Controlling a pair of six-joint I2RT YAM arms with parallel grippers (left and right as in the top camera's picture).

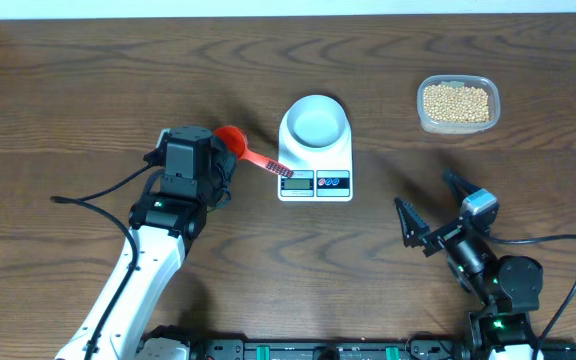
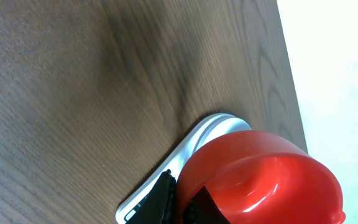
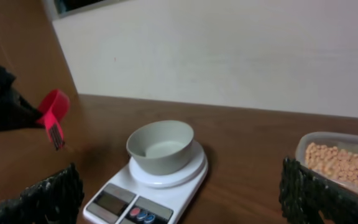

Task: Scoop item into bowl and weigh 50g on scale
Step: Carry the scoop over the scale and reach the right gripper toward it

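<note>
L gripper [image 2: 182, 201] holds red scoop [image 1: 232, 141]; bowl [image 1: 315, 122] on scale [image 1: 314, 184]

The left arm [image 1: 138, 260] reaches up from the near-left edge, its white link slanting toward the middle and ending in a black wrist. The left gripper [image 1: 222, 158] points right, its fingers [image 2: 161, 198] closed on the cup end of a red scoop [image 1: 231, 141]. The right arm [image 1: 508, 285] is folded low at the near-right. The right gripper [image 1: 424, 190] points up-left with its fingers [image 3: 45, 200] spread wide, holding nothing.
</note>
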